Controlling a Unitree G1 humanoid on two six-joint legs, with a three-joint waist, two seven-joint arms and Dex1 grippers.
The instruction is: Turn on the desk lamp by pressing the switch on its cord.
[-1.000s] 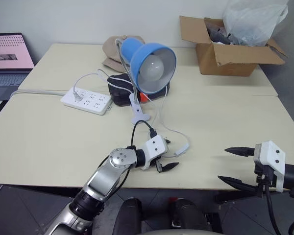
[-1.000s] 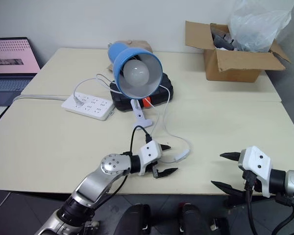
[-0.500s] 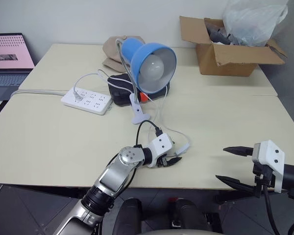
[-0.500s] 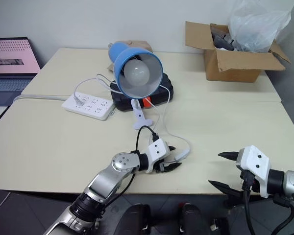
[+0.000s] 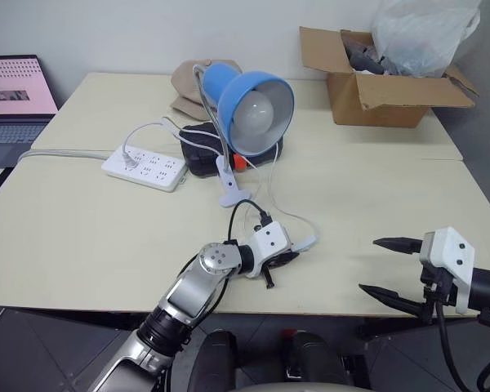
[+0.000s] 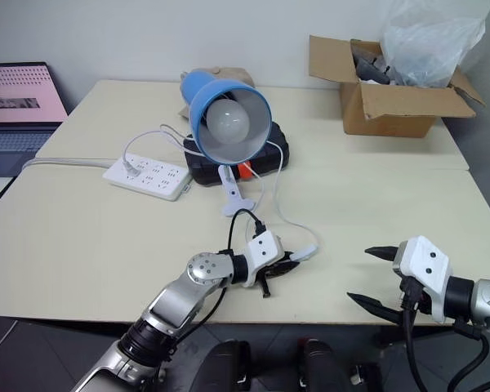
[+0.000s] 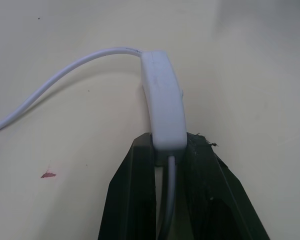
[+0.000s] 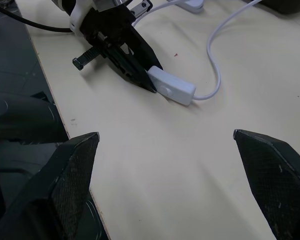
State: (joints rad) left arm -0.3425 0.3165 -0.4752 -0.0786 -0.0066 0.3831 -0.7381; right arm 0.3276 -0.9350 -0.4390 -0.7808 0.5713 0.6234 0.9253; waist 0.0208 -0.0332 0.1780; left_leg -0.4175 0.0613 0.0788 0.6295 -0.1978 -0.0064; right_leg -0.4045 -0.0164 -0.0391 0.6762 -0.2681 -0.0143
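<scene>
Left fingers point(image 7: 140, 190) pinched on switch point(image 7: 162, 102), its near end hidden between them; right fingers point(image 8: 72, 175) spread wide.

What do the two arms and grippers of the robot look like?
The left gripper and the right gripper each have a white housing and two black pointed fingers. The left arm has silver-grey links, a round silver wrist joint and a looping black cable. A black cable hangs under the right one.
</scene>
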